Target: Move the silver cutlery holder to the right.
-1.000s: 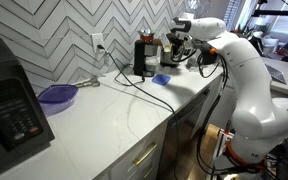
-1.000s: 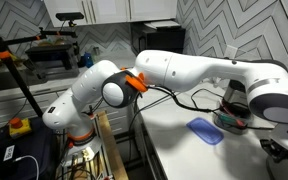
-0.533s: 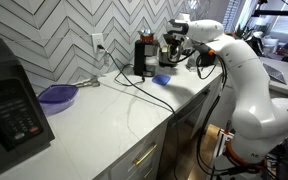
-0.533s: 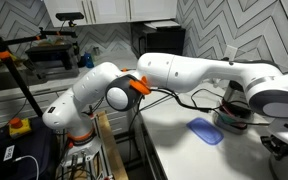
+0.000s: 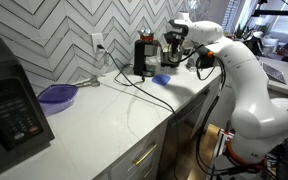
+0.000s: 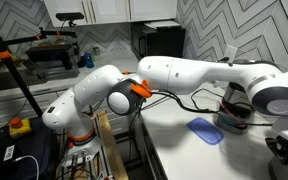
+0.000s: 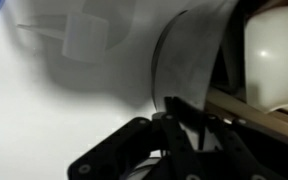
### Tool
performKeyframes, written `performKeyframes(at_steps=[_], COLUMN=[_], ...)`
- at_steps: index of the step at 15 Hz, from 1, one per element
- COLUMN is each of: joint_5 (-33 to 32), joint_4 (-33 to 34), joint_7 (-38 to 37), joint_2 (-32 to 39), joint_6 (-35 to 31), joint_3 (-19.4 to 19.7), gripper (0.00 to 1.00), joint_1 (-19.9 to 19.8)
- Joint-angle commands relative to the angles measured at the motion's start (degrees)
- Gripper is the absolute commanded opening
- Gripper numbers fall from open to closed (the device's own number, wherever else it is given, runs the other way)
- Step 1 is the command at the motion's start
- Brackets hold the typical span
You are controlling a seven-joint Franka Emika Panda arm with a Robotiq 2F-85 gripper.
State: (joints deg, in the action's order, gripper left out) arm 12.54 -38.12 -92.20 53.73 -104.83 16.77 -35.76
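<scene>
The silver cutlery holder (image 7: 187, 62) fills the wrist view as a shiny curved metal wall, with a brown wooden utensil handle (image 7: 259, 112) lying across its top. My gripper (image 7: 181, 126) is slightly open at the holder's rim, with one finger on each side of the wall. In an exterior view the holder (image 5: 170, 52) stands on the white counter just right of the black appliance, under my gripper (image 5: 175, 40). In the opposite exterior view the holder (image 6: 232, 114) is mostly hidden behind my arm.
A tall black appliance with a cord (image 5: 143, 56) stands close to the holder by the tiled wall. A blue flat item (image 5: 161, 78) lies in front of it and also shows in an exterior view (image 6: 205, 130). A purple bowl (image 5: 57, 95) and a black microwave (image 5: 9, 108) sit further along.
My gripper has shifted slightly. My arm's elbow has dropped a little in the exterior views.
</scene>
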Motion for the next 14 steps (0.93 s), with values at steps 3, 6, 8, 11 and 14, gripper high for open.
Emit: performKeyframes(at_steps=[3, 6, 8, 11, 14], joint_5=[-1.7, -1.9, 0.3, 4.1, 3.6], joint_4=[8.9, 12.6, 14.9, 10.3, 10.4], joint_7=[-2.7, -1.4, 1.9, 10.1, 10.3], joint_2=[1.0, -0.7, -2.7, -9.8, -10.8], joint_6=[4.7, 8.9, 12.3, 14.6, 13.4], joint_3=[-2.4, -3.4, -6.5, -12.2, -12.6], gripper=[0.66, 0.88, 0.99, 1.0, 1.0], joint_1=[-3.2, -5.1, -8.1, -12.4, -12.7])
